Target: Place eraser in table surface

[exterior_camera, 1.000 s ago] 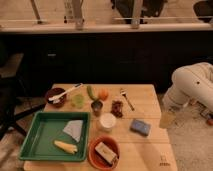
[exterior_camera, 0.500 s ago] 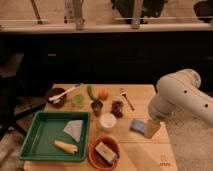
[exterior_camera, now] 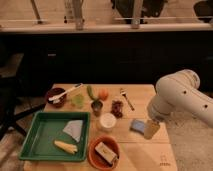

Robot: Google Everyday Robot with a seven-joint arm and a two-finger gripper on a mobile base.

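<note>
The eraser (exterior_camera: 105, 151) lies in the orange bowl (exterior_camera: 92, 148) at the near edge of the table (exterior_camera: 146, 153), its pale top face up, so it has not been picked up and the task is at its approach step. The bowl sits just right of the green tray (exterior_camera: 29, 142) and below the white cup (exterior_camera: 107, 121). The gripper (exterior_camera: 151, 130) hangs low over the right side of the table, just beside the blue sponge (exterior_camera: 136, 125), well apart from the bowl; its jaws stand wide and hold nothing. The white arm (exterior_camera: 182, 95) reaches in from the right. The next move, as I judge it, calls for carrying the gripper left and toward the near edge, past the sponge, to above the bowl, lowering into it and closing across the eraser's narrow sides without catching the rim. After that the block needs lifting out and setting on bare wood, of which the near right corner offers plenty.
</note>
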